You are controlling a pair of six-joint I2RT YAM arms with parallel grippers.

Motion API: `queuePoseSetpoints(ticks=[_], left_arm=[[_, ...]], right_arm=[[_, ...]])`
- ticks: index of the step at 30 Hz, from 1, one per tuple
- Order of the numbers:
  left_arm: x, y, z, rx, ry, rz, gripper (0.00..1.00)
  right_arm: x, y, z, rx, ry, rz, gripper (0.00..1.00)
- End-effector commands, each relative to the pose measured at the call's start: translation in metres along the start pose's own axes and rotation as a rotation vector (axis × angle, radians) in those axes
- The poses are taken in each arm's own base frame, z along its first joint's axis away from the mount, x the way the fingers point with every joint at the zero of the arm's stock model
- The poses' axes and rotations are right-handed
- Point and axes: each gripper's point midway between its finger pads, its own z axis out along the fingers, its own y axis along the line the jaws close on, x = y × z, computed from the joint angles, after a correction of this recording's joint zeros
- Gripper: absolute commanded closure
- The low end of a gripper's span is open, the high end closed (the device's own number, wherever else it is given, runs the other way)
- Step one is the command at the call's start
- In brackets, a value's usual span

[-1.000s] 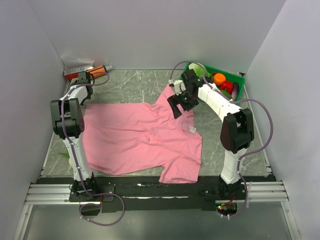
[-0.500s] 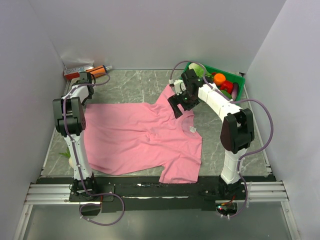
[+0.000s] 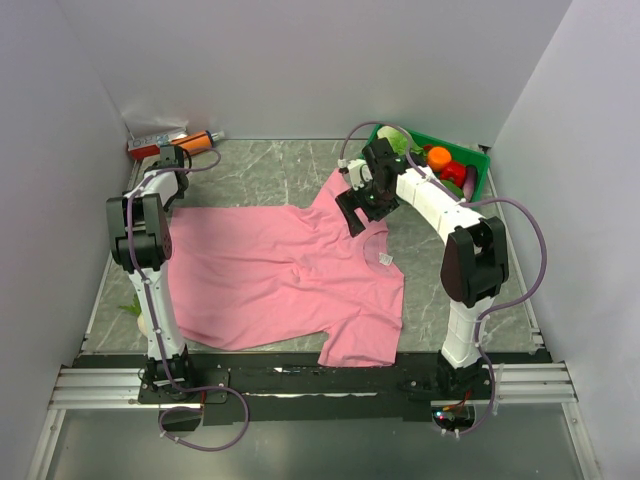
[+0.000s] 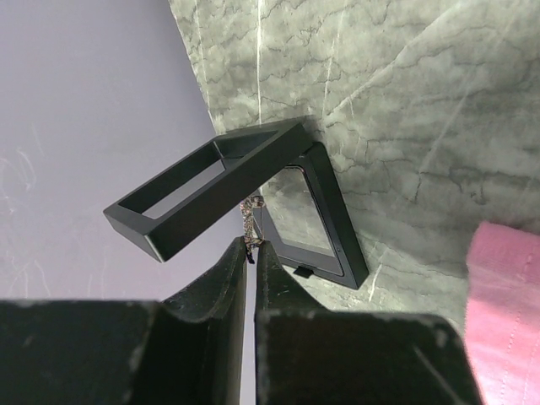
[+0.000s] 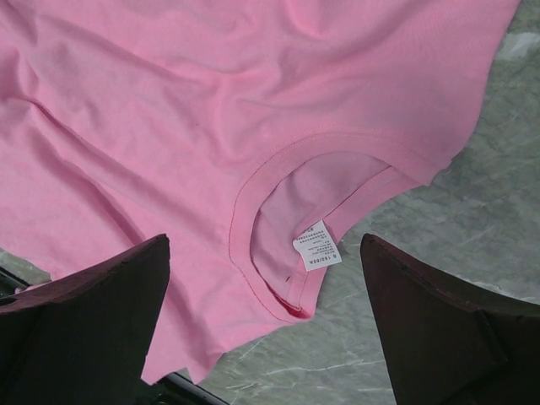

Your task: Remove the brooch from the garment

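Pink garment point(image 3: 280, 270): it is lying flat and spread out over the grey marbled counter point(image 3: 260, 175). The round neck is pointing toward the right arm and the hem toward the left arm. One sleeve is reaching toward the far side and the other toward the near edge.
White neck label point(image 5: 317, 245): it is sitting inside the collar with its printed side facing up.
Brooch point(image 4: 251, 211): it is no longer on the cloth. It is showing as a tiny pale speck sticking out from the tips of the left jaws, up in the far left corner and clear of the shirt's edge. Its details are too small for me to make out.
Left jaws: they are pinching down narrow, with barely a slit showing between the black fingertips point(image 4: 224, 278), and they are holding the brooch.
Black frame point(image 4: 228, 173): this open, angled black piece is standing on the counter against the pale wall, just beyond the brooch. I cannot tell whether the two are touching.
Right jaws: they are standing wide apart and gripping nothing. They are hanging above the collar, with the dark fingers point(image 5: 93, 312) framing the neck hole on either side.
Green basket point(image 3: 481, 178): it is sitting in the far right corner behind the right arm, with red and orange produce piled inside.
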Motion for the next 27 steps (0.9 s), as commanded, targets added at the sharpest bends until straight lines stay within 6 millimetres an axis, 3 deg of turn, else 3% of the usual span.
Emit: queuePoseSetpoints(ticks=[1, 7, 27], left_arm=[[-0.001, 0.015, -0.003, -0.04, 0.007, -0.006, 0.99], [-0.005, 0.026, -0.008, -0.088, -0.02, -0.009, 0.99], [0.002, -0.008, 0.007, 0.033, 0.038, 0.017, 0.98]], right_arm=[[-0.012, -0.005, -0.014, 0.029, -0.054, -0.018, 0.0], [-0.011, -0.004, -0.011, 0.021, -0.046, -0.017, 0.0], [-0.007, -0.007, -0.012, 0.041, -0.035, -0.026, 0.0]])
